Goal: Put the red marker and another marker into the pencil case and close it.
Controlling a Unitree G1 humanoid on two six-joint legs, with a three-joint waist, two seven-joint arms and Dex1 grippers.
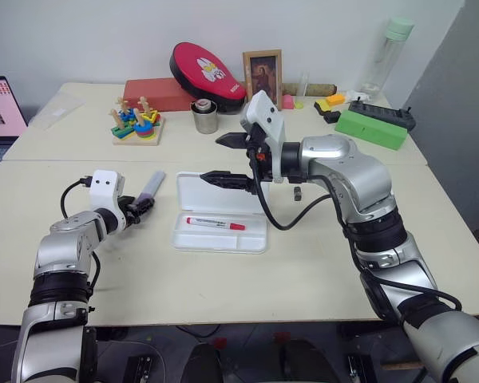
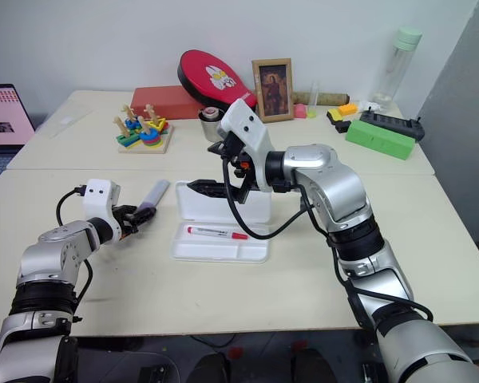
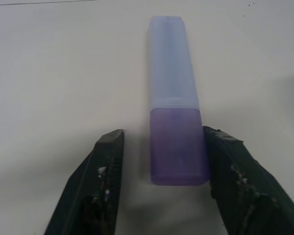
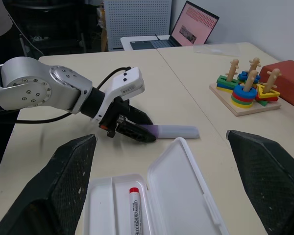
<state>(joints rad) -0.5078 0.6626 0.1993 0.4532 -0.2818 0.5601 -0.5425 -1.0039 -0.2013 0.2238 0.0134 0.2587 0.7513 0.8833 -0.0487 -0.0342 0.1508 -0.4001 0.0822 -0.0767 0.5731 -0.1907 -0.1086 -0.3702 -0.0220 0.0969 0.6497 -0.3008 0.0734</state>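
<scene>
My left gripper (image 3: 161, 161) sat low on the table (image 1: 319, 263), its two black fingers (image 3: 105, 171) on either side of the darker purple end of the purple marker (image 3: 174, 122); one finger pressed against the marker's side while the other stood a little off it, so the fingers were narrowed around it but I could not tell whether they gripped it. The marker lay flat on the tabletop, its paler end pointing away from me, just left of the pencil case (image 1: 221, 215). My right gripper (image 1: 238, 159) hung in the air above the case's raised lid, pointing toward my left, its fingers spread wide and holding nothing. The case lay open in front of me, the lid standing up at the back, and the red marker (image 1: 215, 223) rested lengthwise in the tray's rear compartment. Farther back on the table stood a wooden stacking toy (image 1: 137, 121), a metal cup (image 1: 205, 116), a red box (image 1: 156, 93), a red oval pouch (image 1: 206, 73), a framed picture (image 1: 263, 75), a green box (image 1: 370, 128) and a clear bottle (image 1: 389, 54). A laptop (image 1: 1, 108) showed at my far left.
</scene>
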